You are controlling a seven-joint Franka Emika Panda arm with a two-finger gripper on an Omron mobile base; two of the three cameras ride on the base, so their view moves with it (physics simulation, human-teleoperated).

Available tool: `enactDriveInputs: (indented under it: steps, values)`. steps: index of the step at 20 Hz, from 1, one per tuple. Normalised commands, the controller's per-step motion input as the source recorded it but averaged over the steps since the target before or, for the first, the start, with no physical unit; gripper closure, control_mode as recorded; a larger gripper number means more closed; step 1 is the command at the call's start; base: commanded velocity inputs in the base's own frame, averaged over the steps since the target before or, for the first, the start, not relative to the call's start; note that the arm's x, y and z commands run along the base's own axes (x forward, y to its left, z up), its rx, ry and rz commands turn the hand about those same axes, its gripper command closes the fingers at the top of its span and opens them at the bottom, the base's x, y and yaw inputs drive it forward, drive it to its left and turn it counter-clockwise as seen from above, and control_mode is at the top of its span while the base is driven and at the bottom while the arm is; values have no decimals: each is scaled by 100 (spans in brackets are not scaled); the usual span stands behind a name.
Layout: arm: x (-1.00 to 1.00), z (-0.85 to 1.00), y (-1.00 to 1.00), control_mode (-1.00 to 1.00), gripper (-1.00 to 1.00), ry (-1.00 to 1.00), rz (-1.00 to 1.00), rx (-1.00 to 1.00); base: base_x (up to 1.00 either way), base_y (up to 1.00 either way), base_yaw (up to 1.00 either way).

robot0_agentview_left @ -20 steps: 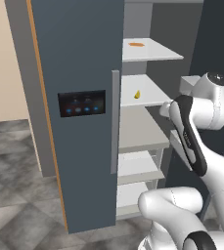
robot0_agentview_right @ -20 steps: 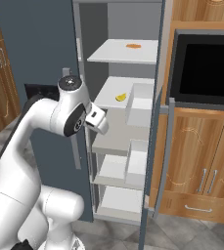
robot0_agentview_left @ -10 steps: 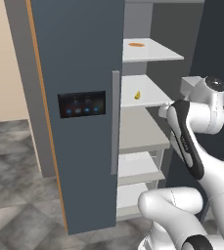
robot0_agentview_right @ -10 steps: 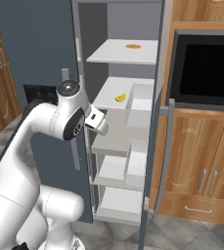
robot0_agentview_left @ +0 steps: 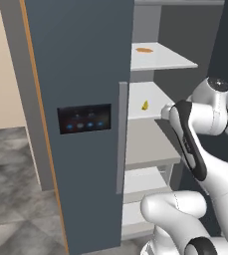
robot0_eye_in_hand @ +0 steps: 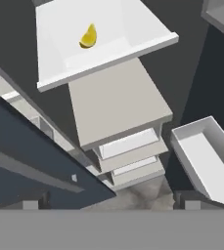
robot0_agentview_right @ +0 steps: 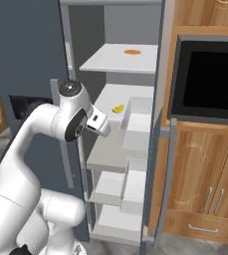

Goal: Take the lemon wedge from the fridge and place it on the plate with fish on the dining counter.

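I was reaching into the fridge (robot0_agentview_left: 85, 74); end effector (robot0_eye_in_hand: 111, 201) spread wide, empty; next, close in on the lemon wedge (robot0_eye_in_hand: 88, 37).

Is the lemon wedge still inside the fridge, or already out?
Inside. The lemon wedge lies on a white shelf of the open fridge; nothing grips it.

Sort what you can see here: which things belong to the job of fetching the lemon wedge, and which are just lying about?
Belongs to the job:
- lemon wedge, on a white shelf
- fridge, right side open

Just lying about:
- flat orange item, on the shelf above
- control panel on the shut door
- wooden cabinets
- black oven window
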Motion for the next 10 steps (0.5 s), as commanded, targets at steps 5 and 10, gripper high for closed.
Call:
enactDriveInputs:
  steps: [5, 10]
  values:
    - [0, 0, 0, 100, -100, 0, 0, 0, 47, -39, 0]
    - [0, 0, 0, 100, -100, 0, 0, 0, 56, -22, 0]
